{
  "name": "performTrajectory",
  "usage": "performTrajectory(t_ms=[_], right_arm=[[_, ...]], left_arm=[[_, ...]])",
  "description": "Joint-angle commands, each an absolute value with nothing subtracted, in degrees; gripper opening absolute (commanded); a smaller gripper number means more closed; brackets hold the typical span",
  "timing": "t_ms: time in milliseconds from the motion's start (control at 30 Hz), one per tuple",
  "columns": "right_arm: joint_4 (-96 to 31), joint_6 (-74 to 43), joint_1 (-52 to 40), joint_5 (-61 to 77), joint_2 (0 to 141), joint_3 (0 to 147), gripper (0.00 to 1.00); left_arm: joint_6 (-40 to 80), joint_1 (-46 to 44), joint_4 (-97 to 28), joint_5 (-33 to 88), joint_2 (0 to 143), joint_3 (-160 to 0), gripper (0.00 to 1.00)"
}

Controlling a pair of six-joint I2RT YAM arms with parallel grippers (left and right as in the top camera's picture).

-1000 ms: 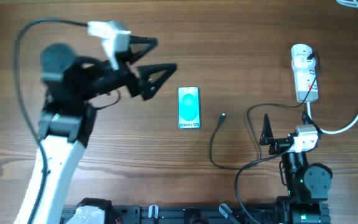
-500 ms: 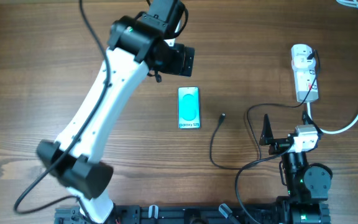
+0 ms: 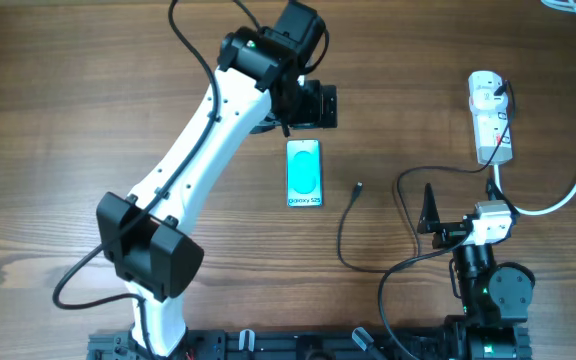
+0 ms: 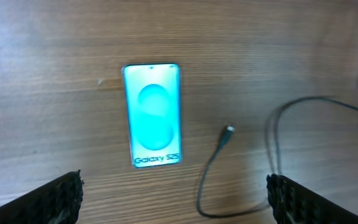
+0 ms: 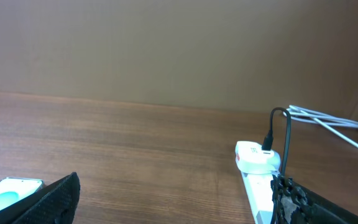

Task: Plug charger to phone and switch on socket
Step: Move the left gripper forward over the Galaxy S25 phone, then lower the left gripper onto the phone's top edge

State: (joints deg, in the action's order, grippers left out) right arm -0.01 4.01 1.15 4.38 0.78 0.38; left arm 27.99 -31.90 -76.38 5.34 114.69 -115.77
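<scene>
The light on my worktop (image 3: 88, 100) is bright and even, with only faint, soft shadows close under my left arm. The overhead picture is sharp throughout. My left wrist picture is softer. The phone (image 4: 152, 115) screen glows so strongly there that its cyan pales around the middle. The fingers (image 4: 55, 202) of my left gripper (image 4: 176, 199) sit dark and unfocused in the bottom corners. My right wrist view is dimmer and warmer. In it the socket (image 5: 257, 162) shines white, and my right gripper (image 5: 176, 202) is black blur.
</scene>
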Motion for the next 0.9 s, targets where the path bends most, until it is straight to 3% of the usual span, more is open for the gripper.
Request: performTrajectory(t_ms=[0, 867], right_arm=[[0.1, 4.5, 0.7, 3.4, 0.3, 0.3, 1.0], [0.1, 4.5, 0.7, 3.4, 0.3, 0.3, 1.0]], left_arm=[[33.5, -34.0, -76.7, -1.6, 120.1, -116.2, 1.0], [32.0, -34.8, -71.6, 0.0, 126.3, -116.2, 1.0]])
